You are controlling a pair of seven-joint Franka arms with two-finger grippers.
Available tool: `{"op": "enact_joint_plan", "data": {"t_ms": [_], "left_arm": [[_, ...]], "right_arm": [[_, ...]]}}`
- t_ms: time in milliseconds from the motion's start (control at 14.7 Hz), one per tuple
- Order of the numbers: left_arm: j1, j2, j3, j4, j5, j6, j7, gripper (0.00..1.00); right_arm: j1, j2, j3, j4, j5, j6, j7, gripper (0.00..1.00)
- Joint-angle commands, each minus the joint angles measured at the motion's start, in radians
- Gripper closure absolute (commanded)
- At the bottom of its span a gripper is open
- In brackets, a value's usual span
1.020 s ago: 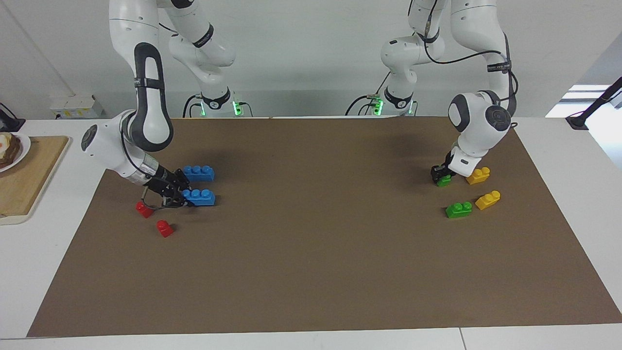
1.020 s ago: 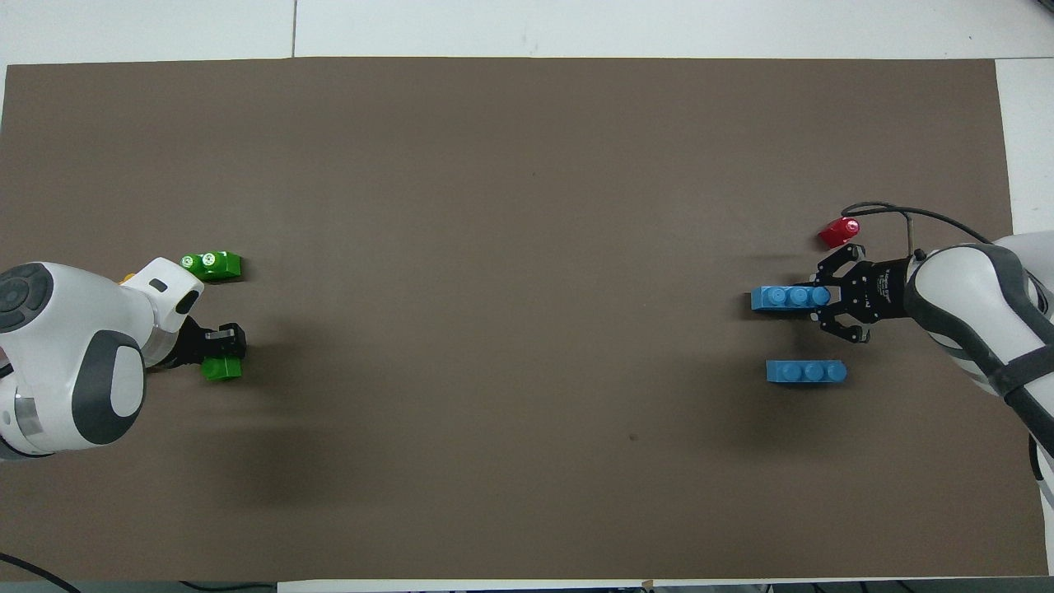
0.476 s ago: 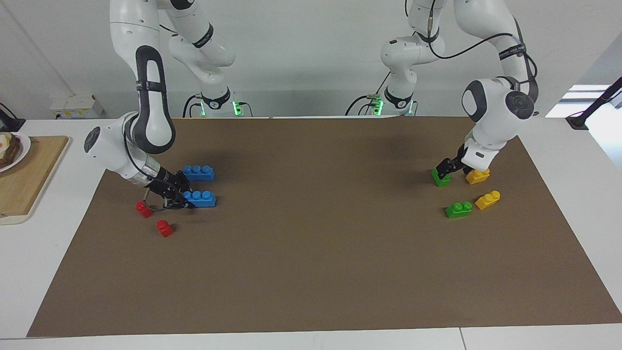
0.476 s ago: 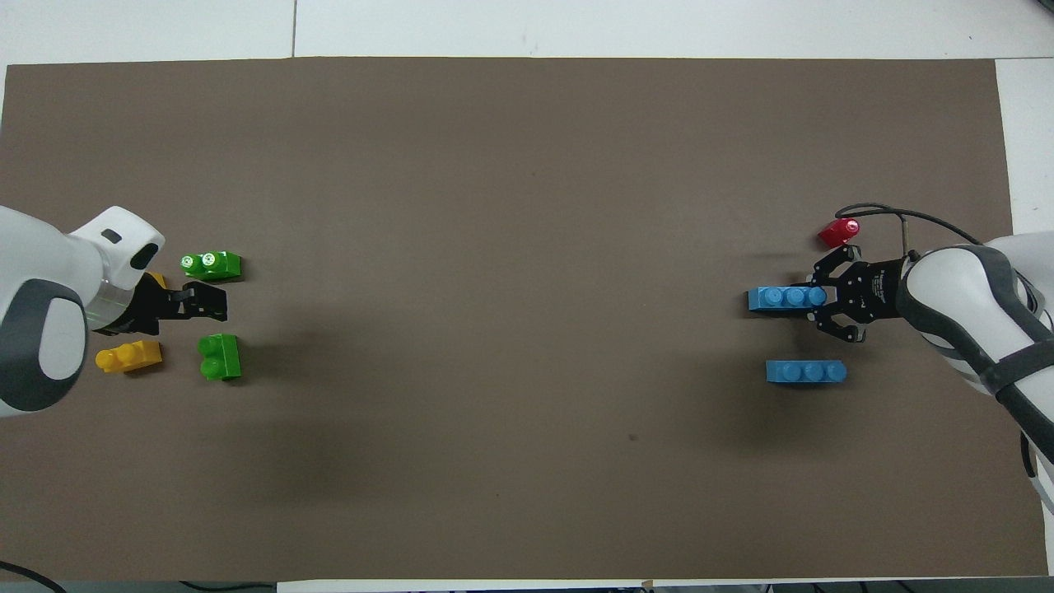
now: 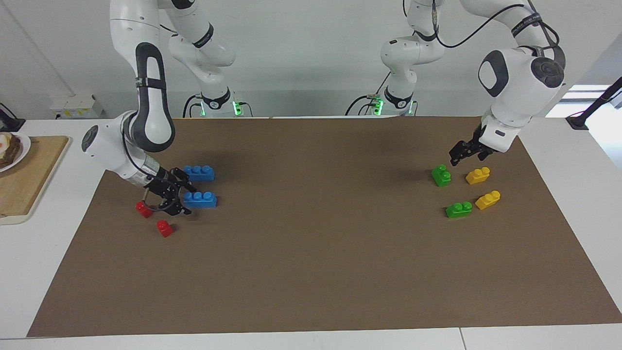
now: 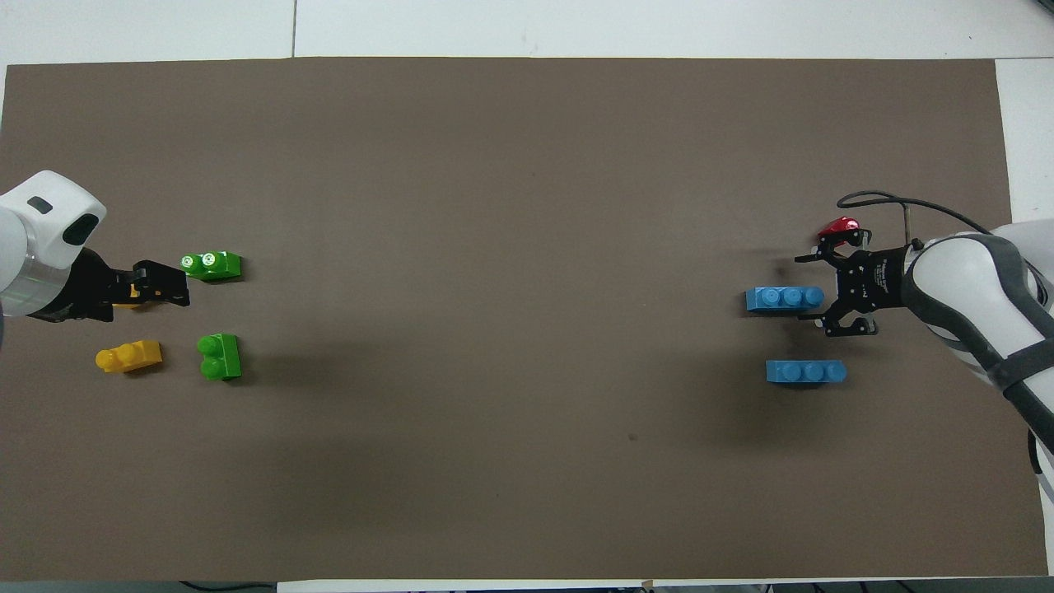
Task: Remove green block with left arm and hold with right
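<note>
Left gripper (image 5: 459,156) is hovering wide, empty, above green block (image 5: 441,175); right gripper (image 5: 181,197) is gaping wide beside blue brick (image 5: 199,199).

Table (image 5: 559,214): white top, covered over most of its surface by a brown mat (image 5: 316,253); a seam is seen in the bare white strip past the mat's edge farthest from the robots. Wall (image 5: 301,58): plain white, evenly lit. Wooden board (image 5: 29,170): laid on the table at the right arm's end; a white plate (image 5: 19,150) is set on it, partly out of frame. Small white box (image 5: 77,107): placed against the wall near the board. Bright patch (image 5: 583,95): noted at the left arm's end.
</note>
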Motion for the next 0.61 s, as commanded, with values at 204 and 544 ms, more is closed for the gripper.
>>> {"op": "enact_joint_plan", "data": {"t_ms": [204, 544], "left_arm": [[-0.021, -0.042, 0.003, 0.083, -0.002, -0.150, 0.004, 0.00], [-0.154, 0.009, 0.070, 0.218, -0.003, -0.252, -0.003, 0.00]], "right_arm": [[-0.018, -0.061, 0.001, 0.109, -0.021, -0.131, 0.064, 0.06], [-0.012, -0.058, 0.003, 0.313, -0.173, -0.276, 0.055, 0.05]]}}
